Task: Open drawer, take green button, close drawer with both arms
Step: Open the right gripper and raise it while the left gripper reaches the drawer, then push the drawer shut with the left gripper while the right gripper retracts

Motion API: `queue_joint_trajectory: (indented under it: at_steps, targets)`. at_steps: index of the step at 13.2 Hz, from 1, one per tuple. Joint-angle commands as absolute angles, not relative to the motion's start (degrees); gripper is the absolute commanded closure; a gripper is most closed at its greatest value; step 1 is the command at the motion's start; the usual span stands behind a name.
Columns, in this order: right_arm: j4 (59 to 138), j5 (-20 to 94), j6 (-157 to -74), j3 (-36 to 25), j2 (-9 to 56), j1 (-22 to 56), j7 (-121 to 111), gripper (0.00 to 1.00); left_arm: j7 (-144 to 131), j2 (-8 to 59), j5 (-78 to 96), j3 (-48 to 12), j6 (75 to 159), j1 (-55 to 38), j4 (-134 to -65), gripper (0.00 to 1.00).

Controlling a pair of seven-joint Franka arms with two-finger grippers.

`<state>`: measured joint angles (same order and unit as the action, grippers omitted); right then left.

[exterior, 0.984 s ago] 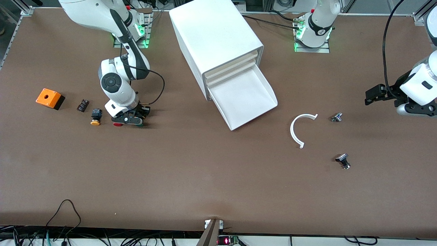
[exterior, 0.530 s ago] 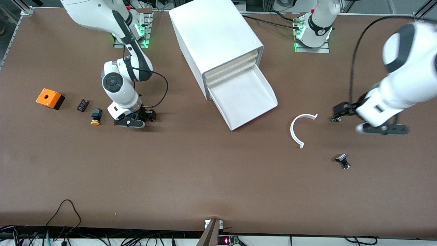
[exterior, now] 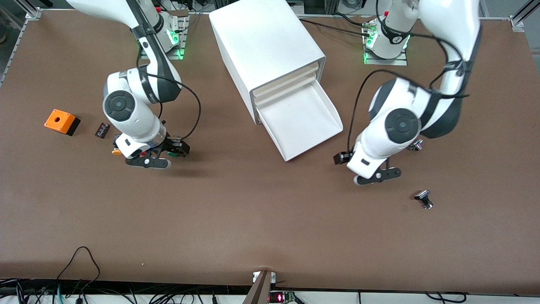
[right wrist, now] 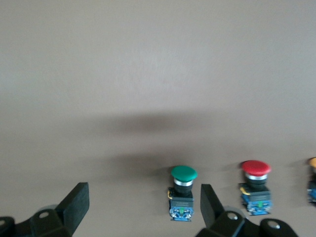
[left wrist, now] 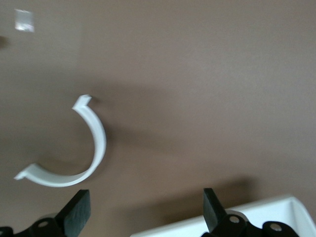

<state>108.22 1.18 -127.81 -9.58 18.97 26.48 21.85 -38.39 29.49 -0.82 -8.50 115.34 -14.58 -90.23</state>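
The drawer (exterior: pixel 304 120), lowest tray of the white cabinet (exterior: pixel 265 42), is pulled out and looks empty. The green-capped button (right wrist: pixel 183 193) lies on the table beside a red-capped one (right wrist: pixel 256 186); in the front view the green button (exterior: pixel 171 154) shows just beside the right hand. My right gripper (exterior: pixel 147 161) is open and empty over the table, with the green button close inside one finger (right wrist: pixel 210 205) in the right wrist view. My left gripper (exterior: pixel 373 176) is open and empty over the table beside the drawer's front corner (left wrist: pixel 256 217).
A white curved strip (left wrist: pixel 81 153) lies under the left arm. An orange box (exterior: pixel 61 121), a small black part (exterior: pixel 102 129) and a yellow-capped button (exterior: pixel 117 151) lie toward the right arm's end. Two small metal parts (exterior: pixel 424 199) (exterior: pixel 417 145) lie toward the left arm's end.
The left arm has swung in from the table's end to beside the open drawer. The right gripper has drawn back from the buttons, toward the front camera; the green button stays on the table.
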Motion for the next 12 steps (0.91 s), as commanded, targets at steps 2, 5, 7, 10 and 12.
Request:
queue_joint_trajectory:
  at_steps: [2, 5, 7, 10, 12]
  targets:
    - [97.9, 1.8, -117.2, -9.8, 19.4, 23.4, 21.3, 0.00, -44.5, 32.1, 0.4, -7.6, 126.8, -15.4, -95.0, 0.00]
    - [91.9, 1.7, -111.8, -9.4, 19.4, 21.3, 18.4, 0.00, -44.6, 35.0, 0.4, -7.4, 135.5, -16.6, -100.2, 0.00]
    - [90.4, 1.5, -110.6, -8.4, 18.6, 17.6, 13.5, 0.00, -44.7, 34.1, 0.5, -7.4, 137.9, -16.9, -103.2, 0.00]
    - [86.2, 1.3, -104.8, -9.6, 17.0, 14.7, 4.1, 0.00, -46.1, 33.3, 4.9, -7.5, 138.0, -18.7, -106.3, 0.00]
    - [80.3, 0.1, -96.1, -12.5, 17.0, 14.8, -1.5, 0.00, -48.6, 32.1, 9.6, -7.8, 137.8, -19.5, -107.3, 0.00]
